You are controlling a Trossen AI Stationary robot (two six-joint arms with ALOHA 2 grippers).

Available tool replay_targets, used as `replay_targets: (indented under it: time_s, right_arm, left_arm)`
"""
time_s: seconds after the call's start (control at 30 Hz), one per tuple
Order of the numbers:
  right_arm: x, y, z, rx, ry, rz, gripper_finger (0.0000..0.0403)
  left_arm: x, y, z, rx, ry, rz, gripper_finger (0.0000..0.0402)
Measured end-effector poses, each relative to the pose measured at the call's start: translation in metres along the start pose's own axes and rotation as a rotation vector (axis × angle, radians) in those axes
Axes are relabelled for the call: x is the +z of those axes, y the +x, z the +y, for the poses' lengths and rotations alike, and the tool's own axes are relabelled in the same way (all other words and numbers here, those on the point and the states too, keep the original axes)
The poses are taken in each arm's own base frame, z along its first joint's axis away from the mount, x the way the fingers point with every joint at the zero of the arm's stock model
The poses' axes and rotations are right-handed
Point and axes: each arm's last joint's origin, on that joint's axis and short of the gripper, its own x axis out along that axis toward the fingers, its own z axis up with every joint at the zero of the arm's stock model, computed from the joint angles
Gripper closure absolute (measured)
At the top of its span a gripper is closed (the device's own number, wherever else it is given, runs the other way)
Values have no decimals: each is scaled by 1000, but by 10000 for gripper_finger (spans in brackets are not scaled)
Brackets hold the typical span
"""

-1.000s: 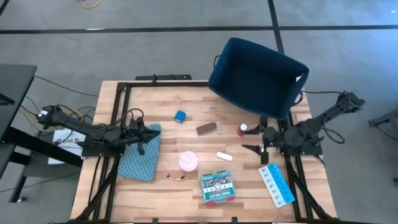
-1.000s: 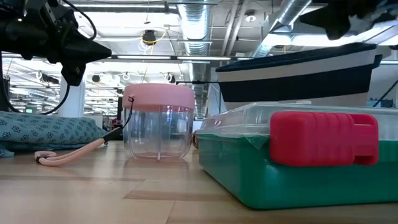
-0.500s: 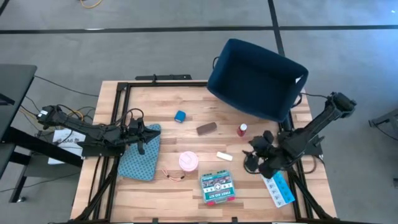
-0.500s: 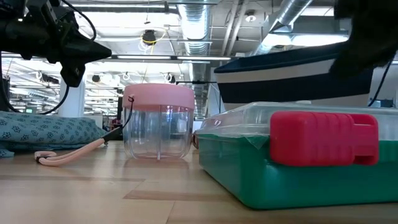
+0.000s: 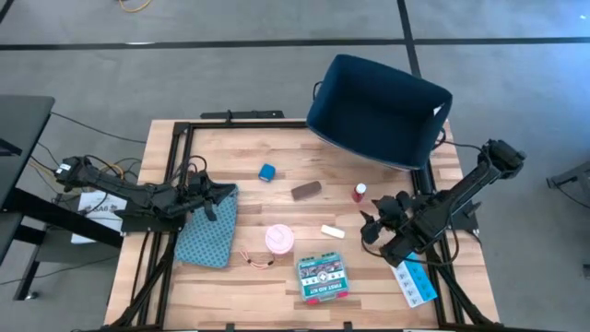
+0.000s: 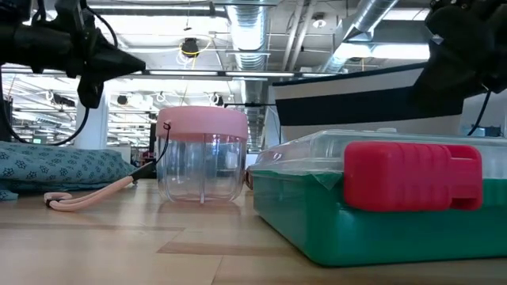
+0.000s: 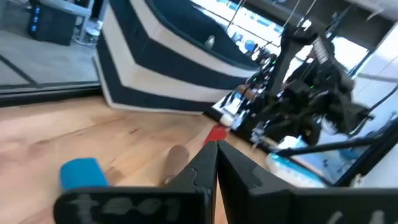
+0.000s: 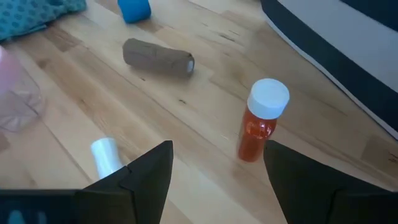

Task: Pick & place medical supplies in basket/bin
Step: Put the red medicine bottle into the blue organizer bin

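My right gripper hangs open above the table, slanting down, just on the near side of the red-white bottle, which stands upright on its base. A white tube, a brown bar, a small blue roll, a clear round jar with a pink lid, a green flat box and a light-blue pill organizer rest on the wood. The navy bin sits tilted at the far right corner. My left gripper is shut and level, over the teal pouch.
Black frame rails run along the table's edges. A thin pink cord lies beside the pink-lidded jar. Bare wood shows between the blue roll and the bin. In the low view the green box fills the near right.
My right gripper has come down and toward the table's near edge, tipping from level to slanting downward and rolling about its own line; it stays open. My left gripper has turned a little in place and stays shut. The navy bin has shifted a little to the left; no other item has moved.
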Motion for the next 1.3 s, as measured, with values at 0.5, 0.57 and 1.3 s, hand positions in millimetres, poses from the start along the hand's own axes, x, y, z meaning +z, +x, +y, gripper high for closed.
replay_targets:
  time_s: [0.5,0.57,1.3]
  right_arm:
    - [31,-41,20,182,152,31,159]
    - [25,-41,25,183,177,73,159]
    - [-9,6,22,-301,161,17,159]
  left_arm:
    - [1,0,-1,-25,20,-5,401]
    - [1,0,-1,-29,21,-4,401]
    - [1,0,-1,-30,60,0,401]
